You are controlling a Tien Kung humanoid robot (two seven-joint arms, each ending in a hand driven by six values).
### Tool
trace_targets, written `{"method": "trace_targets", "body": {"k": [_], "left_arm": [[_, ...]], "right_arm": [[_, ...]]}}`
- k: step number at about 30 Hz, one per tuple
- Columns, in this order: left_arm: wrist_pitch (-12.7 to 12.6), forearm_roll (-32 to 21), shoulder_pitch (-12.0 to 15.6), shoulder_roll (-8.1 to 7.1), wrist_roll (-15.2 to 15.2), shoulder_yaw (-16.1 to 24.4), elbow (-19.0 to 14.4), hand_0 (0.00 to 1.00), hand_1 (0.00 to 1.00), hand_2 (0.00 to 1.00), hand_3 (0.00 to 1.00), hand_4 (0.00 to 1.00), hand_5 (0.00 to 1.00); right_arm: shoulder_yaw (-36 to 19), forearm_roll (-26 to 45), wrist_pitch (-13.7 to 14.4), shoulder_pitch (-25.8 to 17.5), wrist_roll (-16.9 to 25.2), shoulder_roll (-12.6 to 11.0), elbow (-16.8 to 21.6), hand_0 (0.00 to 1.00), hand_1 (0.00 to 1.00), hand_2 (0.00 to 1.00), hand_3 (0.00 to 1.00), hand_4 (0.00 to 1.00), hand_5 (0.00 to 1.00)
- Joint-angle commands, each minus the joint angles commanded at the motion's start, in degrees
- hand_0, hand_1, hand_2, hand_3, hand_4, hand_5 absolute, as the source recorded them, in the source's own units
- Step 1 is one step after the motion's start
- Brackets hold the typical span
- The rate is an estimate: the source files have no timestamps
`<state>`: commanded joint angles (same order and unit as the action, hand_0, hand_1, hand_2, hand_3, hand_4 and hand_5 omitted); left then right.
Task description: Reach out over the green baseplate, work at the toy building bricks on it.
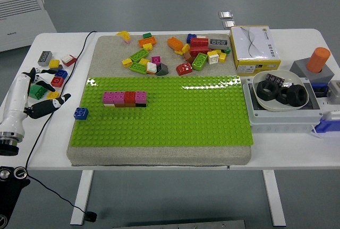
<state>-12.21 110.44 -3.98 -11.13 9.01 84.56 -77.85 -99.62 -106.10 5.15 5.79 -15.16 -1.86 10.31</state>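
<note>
The green baseplate [175,115] lies on a grey mat in the middle of the table. A row of pink, red and dark bricks [125,99] is stuck on its left part. A blue brick [81,113] sits at the plate's left edge. A pile of loose bricks [175,53] lies on the mat behind the plate. My left hand [40,93] hovers over the table's left side, left of the plate, fingers spread and empty, above some loose bricks [53,77]. My right hand is out of view.
A yellow and white box [254,48] stands at the back right. A white bowl with black rings [280,92] sits on a grey case to the right. An orange cylinder [317,60] stands on a grey block. A black cable [69,75] runs along the left.
</note>
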Motion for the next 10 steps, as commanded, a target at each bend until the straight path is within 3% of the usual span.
{"method": "trace_targets", "body": {"k": [3,4,10], "left_arm": [[2.0,2.0,-0.4,-1.09,-1.8,-1.4,0.4,0.973,0.955,0.961,0.557,0.794,0.002],[2.6,2.4,-0.6,-1.66,-2.3,-2.0,0.6,0.998,0.998,0.998,0.56,0.77,0.002],[5.9,3.7,-2.6,-7.24,-5.2,-6.9,1.3,0.998,0.998,0.998,0.56,0.77,0.002]], "right_arm": [[0.2,0.3,0.0,0.0,0.0,0.1,0.0,0.52,0.632,0.747,0.811,0.89,0.998],[0.3,0.4,0.0,0.0,0.0,0.2,0.0,0.52,0.633,0.744,0.812,0.89,0.998],[-0.5,0.5,0.0,0.1,0.0,0.0,0.0,0.52,0.633,0.744,0.812,0.89,0.998]]}}
